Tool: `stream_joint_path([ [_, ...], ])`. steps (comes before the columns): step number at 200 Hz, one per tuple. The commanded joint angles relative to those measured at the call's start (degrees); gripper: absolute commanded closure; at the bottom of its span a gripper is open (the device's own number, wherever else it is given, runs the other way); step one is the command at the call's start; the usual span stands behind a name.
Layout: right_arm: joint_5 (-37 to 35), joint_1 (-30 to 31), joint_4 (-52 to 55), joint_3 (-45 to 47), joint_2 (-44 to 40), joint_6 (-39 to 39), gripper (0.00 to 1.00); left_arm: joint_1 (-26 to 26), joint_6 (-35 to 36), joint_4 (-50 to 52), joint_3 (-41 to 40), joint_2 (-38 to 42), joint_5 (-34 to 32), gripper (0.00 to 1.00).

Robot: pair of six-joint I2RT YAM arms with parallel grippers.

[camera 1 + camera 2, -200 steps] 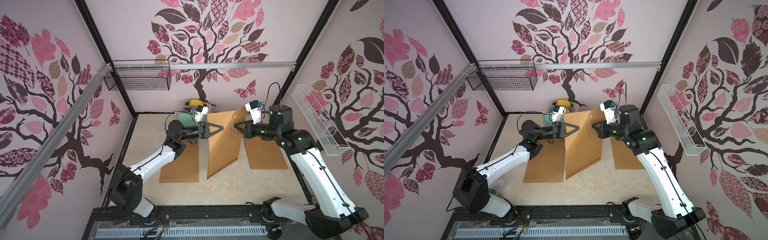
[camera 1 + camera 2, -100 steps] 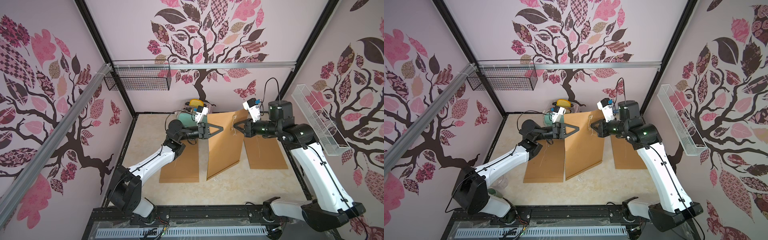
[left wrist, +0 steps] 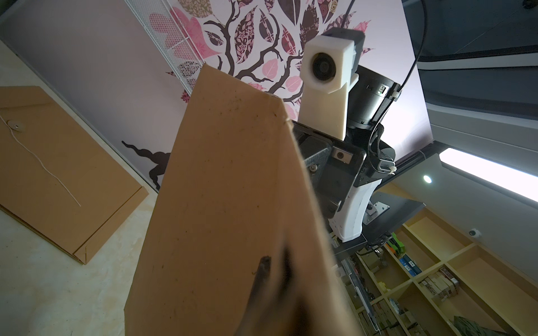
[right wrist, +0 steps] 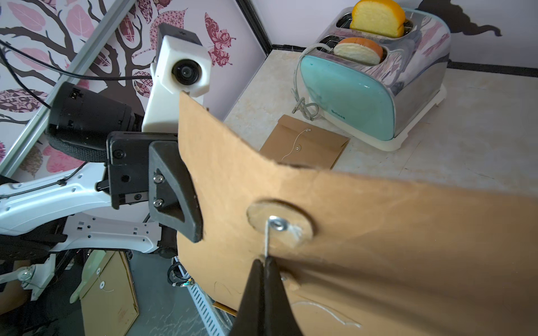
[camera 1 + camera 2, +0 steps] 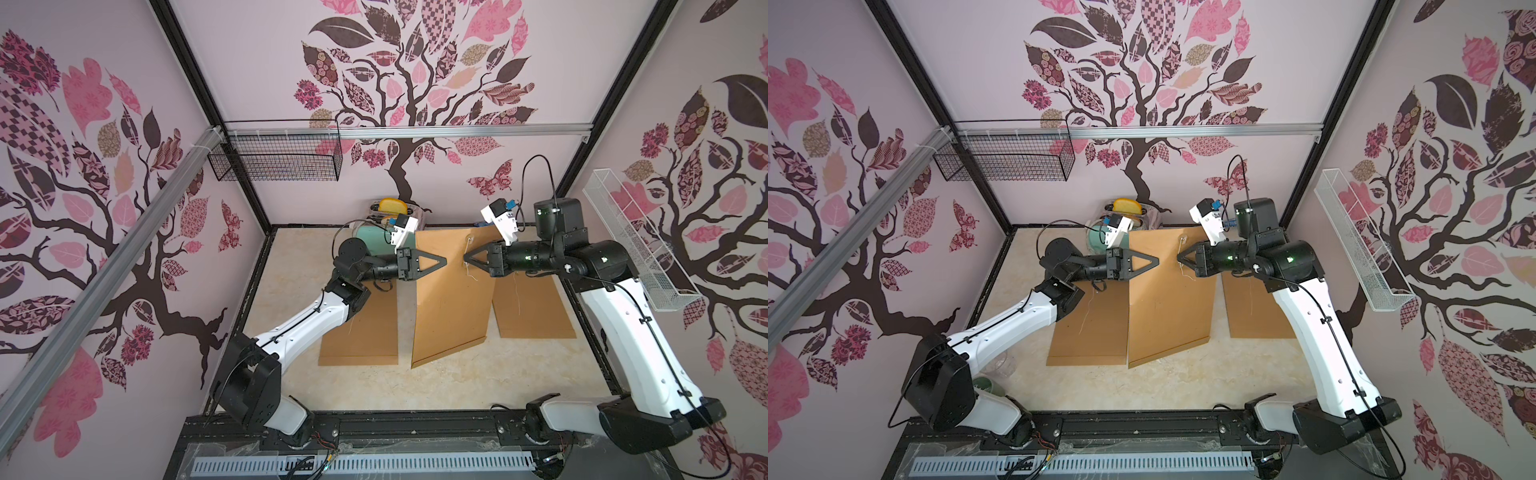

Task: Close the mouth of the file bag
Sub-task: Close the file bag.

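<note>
The file bag (image 5: pixel 449 299) (image 5: pixel 1169 307) is a brown paper envelope that hangs upright over the middle of the table. My left gripper (image 5: pixel 444 262) (image 5: pixel 1158 262) is shut on its upper left part. In the left wrist view one finger (image 3: pixel 263 261) lies on the file bag (image 3: pixel 221 189) and the other is hidden behind it. My right gripper (image 5: pixel 465 258) (image 4: pixel 264 259) is shut on the thin white string (image 4: pixel 266 238). That string runs to the round paper button (image 4: pixel 279 222) near the bag's mouth. The string's loose end (image 5: pixel 469 272) dangles.
Two more brown envelopes lie flat on the table, one on the left (image 5: pixel 361 328) and one on the right (image 5: pixel 532 307). A mint toaster (image 5: pixel 374 224) (image 4: pixel 364 96) with bread stands at the back. A black wire basket (image 5: pixel 274 162) and a white one (image 5: pixel 636 245) hang on the walls.
The right arm has risen a little and its gripper has edged left with the string. The left arm and both grips look the same.
</note>
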State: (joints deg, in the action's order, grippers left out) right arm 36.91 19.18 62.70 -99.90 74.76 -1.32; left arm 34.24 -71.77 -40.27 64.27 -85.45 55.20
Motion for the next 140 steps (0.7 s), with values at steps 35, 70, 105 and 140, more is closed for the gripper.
stream_joint_path([
  [35, 5.95, 0.07, -5.56, 4.55, -1.66, -5.36, 1.00, 0.78, 0.53, -1.46, 0.13, 1.25, -0.10, 1.00],
  [70, 6.21, 0.07, -8.52, 6.69, -2.84, -7.15, 1.00, 0.84, 0.22, -1.92, -0.40, 1.43, -0.44, 1.00],
  [105, 7.57, 1.02, -16.15, 12.20, -4.91, -12.44, 1.00, 1.10, -1.07, -3.90, -0.50, 0.77, -0.89, 1.00],
  [140, 6.27, 1.74, -21.96, 18.12, -7.64, -15.20, 1.00, 1.18, -2.09, -5.08, -0.29, 0.52, -1.41, 1.00],
])
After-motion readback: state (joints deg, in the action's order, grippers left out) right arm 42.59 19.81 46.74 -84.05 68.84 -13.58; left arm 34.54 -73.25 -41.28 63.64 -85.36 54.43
